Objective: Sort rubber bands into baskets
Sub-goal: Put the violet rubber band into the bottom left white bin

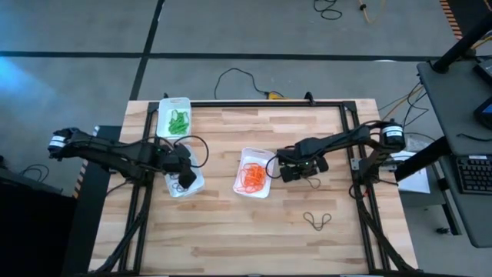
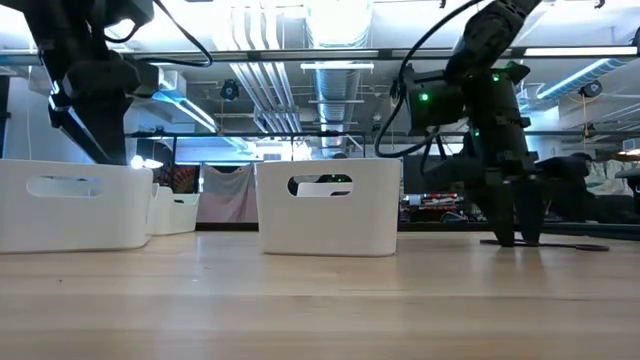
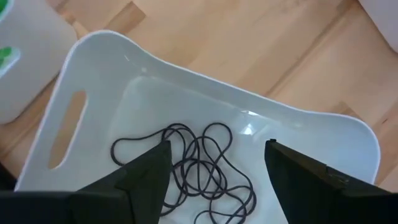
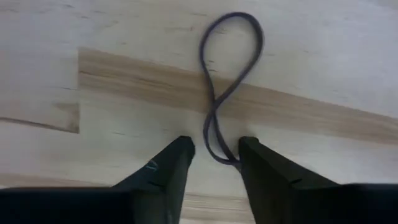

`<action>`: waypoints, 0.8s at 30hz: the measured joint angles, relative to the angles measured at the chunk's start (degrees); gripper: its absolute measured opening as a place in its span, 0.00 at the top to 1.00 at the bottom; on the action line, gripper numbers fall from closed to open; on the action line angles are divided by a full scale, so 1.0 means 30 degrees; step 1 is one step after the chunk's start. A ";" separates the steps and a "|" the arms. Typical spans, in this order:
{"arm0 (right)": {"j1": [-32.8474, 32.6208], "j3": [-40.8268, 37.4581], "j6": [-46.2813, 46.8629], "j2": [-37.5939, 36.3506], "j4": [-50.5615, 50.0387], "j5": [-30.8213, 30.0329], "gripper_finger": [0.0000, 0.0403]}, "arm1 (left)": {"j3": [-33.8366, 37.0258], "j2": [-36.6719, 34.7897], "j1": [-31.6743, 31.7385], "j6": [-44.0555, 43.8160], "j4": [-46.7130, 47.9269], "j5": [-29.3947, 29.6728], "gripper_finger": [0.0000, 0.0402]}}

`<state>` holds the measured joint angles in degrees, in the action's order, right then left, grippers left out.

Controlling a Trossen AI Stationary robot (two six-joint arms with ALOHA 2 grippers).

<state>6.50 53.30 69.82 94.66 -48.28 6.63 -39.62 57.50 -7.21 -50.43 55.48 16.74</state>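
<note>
From above, we see three baskets on the wooden counter: the basket of green bands near the far edge, the basket of dark bands under the left tool, and the basket of orange bands mid-counter. The right tool sits low just beside the orange basket, while another dark band lies loose toward the near edge, with open wood all round it.

At counter height, the right arm's fingers reach down to the surface, clear of the white basket walls; we judge there is free room to lift straight up.

Past the left wrist, the fingers stand spread above the heap of dark bands lying inside their basket, which suggests a drop-off just made; the rim is well clear.

Past the right wrist, the narrowly parted fingers straddle one end of a dark figure-eight band lying flat on the counter. They do not pinch it yet.
</note>
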 joint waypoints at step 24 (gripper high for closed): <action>-0.1043 0.3326 -0.2958 -0.0784 -0.1282 -0.2011 0.98 | -0.0630 0.0138 0.0003 0.2294 -0.2347 0.0074 0.40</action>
<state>3.37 63.28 60.95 92.31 -52.13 0.60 -41.51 57.91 -7.20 -43.55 48.44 16.96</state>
